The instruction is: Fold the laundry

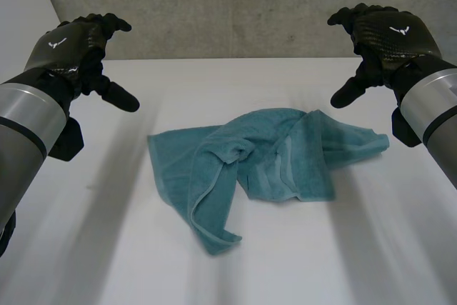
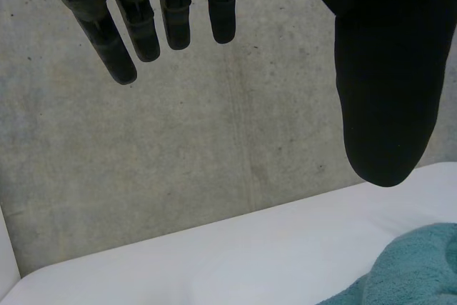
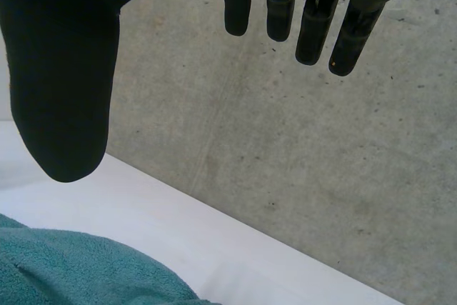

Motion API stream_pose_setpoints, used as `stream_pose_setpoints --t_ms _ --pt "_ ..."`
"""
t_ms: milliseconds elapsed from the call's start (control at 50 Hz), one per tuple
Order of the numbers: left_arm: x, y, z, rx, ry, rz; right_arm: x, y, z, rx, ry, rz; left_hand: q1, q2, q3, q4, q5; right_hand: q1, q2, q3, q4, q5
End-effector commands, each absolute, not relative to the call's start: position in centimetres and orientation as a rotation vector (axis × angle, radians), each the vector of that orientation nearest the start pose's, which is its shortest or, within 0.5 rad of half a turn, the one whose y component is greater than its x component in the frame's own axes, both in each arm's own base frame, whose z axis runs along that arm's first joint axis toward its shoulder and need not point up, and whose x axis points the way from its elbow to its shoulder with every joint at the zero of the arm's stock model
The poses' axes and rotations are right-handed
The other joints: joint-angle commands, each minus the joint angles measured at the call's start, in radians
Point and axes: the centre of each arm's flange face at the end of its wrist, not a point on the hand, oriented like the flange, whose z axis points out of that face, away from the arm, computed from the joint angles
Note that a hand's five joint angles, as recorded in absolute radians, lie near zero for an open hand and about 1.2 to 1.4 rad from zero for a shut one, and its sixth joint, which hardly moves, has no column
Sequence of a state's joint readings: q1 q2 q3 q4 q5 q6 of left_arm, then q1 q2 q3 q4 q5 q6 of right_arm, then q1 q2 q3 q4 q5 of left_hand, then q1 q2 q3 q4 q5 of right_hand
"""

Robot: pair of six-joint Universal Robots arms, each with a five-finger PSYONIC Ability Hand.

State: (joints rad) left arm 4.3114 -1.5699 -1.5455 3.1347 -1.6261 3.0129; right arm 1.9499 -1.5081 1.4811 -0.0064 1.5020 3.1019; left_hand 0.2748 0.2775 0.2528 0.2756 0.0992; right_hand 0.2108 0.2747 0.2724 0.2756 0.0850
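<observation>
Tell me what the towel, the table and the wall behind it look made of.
Towel: teal terry cloth, probably cotton, going by its fuzzy looped nap and flat woven bands. Table: smooth matt white top, perhaps laminate or painted board; no grain shows. Wall: bare grey concrete by its mottled, pitted face.

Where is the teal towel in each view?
Head view: towel crumpled on the table, between left hand and right hand.
Left wrist view: towel past the left hand's thumb tip.
Right wrist view: towel past the right hand's thumb tip.
Shared landmark: concrete wall behind the table.
</observation>
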Motion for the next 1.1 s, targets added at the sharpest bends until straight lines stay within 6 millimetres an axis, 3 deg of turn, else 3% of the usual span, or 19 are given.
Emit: stream_pose_setpoints --t_ms 20,1100 --pt "-23.35 -23.47 31.8 0.21 2.474 -2.453 24.62 -25.38 32.0 -0.503 1.939 -2.045 -0.085 -0.087 -0.063 -0.086 -0.084 -0.036 -0.1 -0.098 -0.101 -0.085" --pt "-23.36 -23.42 31.4 0.219 2.493 -2.428 24.65 -25.38 31.84 -0.508 1.94 -2.041 -0.073 -0.076 -0.051 -0.074 -0.072 -0.036 -0.1 -0.098 -0.101 -0.085"
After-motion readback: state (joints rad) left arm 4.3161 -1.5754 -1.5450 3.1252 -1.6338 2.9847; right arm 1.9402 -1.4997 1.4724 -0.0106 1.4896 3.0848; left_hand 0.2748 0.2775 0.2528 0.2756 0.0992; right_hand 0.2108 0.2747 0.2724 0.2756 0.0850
